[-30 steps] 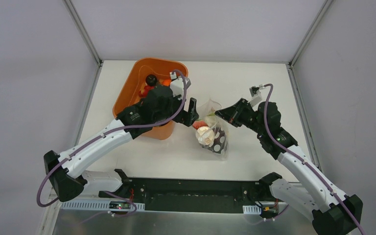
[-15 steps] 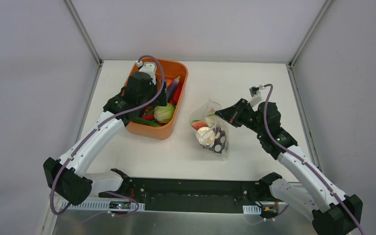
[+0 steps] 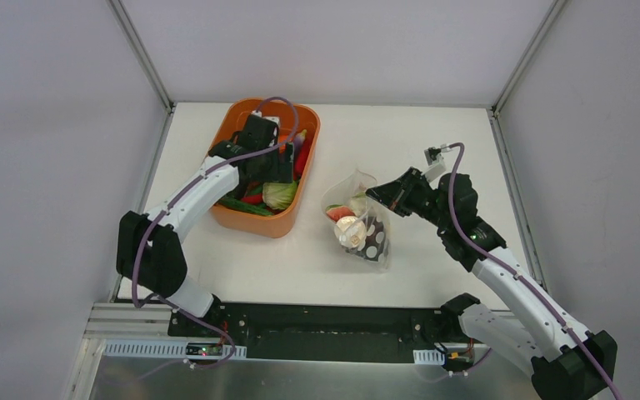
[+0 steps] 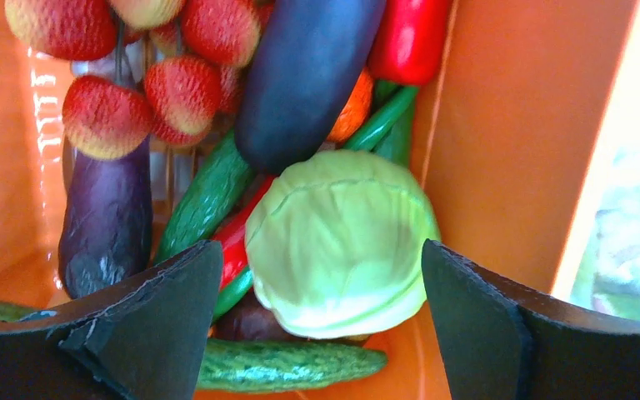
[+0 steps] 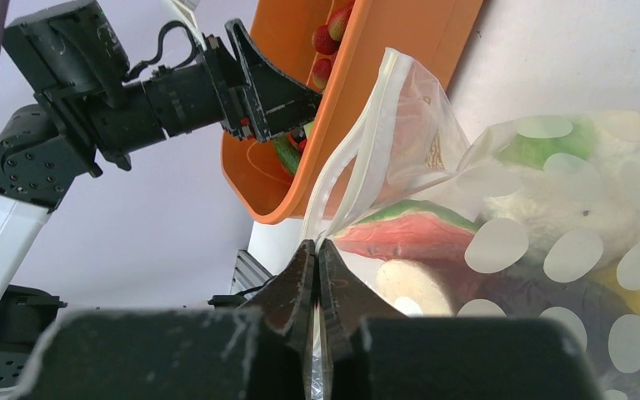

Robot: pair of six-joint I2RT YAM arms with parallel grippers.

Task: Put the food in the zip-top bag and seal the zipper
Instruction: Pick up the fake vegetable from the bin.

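The orange tub [image 3: 246, 218] holds toy food: a green cabbage [image 4: 337, 242], eggplants [image 4: 104, 217], strawberries [image 4: 104, 117], a red pepper [image 4: 408, 37] and cucumbers [image 4: 287, 365]. My left gripper [image 4: 321, 321] is open inside the tub, its jaws on either side of the cabbage, not touching it; it also shows in the top view [image 3: 273, 171]. The dotted clear zip-top bag [image 3: 360, 225] lies mid-table with several foods inside, among them a red melon slice [image 5: 408, 233] and a white cauliflower [image 5: 600, 192]. My right gripper [image 5: 318, 250] is shut on the bag's mouth edge beside the zipper strip [image 5: 367, 158], holding the mouth up and open.
The tub's right wall [image 4: 508, 142] stands close beside my left gripper's right finger. Grey enclosure walls stand at the table's back and sides. The black base rail [image 3: 325, 333] runs along the near edge.
My left arm has swung from beside the bag back over the tub and lowered, open, around the cabbage. The right gripper and bag have not moved.
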